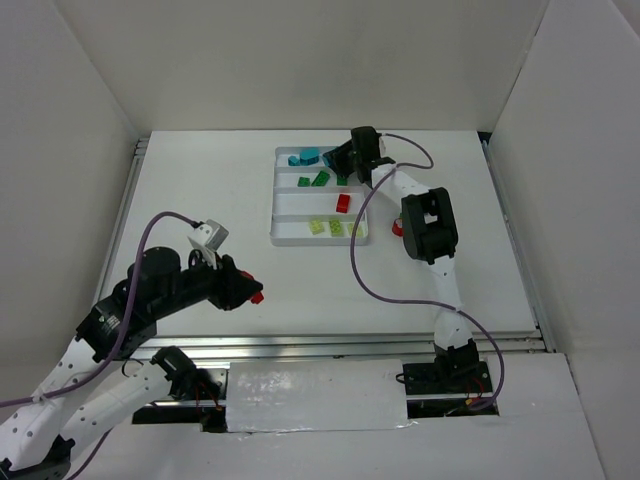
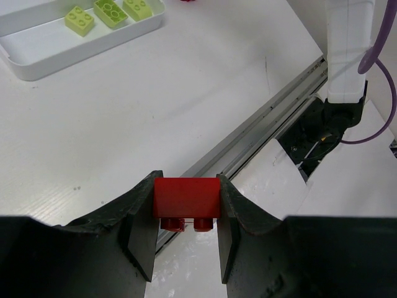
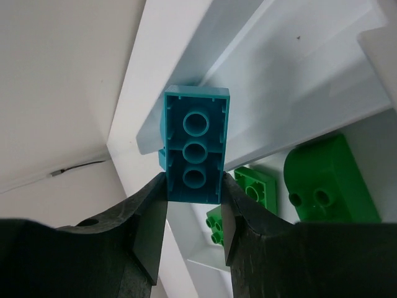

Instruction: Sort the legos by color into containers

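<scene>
My left gripper [image 1: 252, 294] is shut on a red brick [image 2: 186, 197] and holds it above the table's near edge, a plain side toward the camera; the brick also shows in the top view [image 1: 257, 296]. My right gripper [image 1: 335, 159] is shut on a teal-blue brick [image 3: 195, 146], underside toward the camera, over the far compartment of the white tray [image 1: 292, 229]. That compartment holds teal bricks [image 1: 303, 157]. The second holds dark green bricks [image 1: 319, 179], also seen in the right wrist view [image 3: 332, 180]. The third holds a red brick [image 1: 343, 203]. The nearest holds pale yellow-green bricks [image 1: 335, 228].
A small red piece [image 1: 397, 228] lies on the table just right of the tray, partly hidden by the right arm. A metal rail [image 2: 260, 124] runs along the table's near edge. White walls enclose the table on three sides.
</scene>
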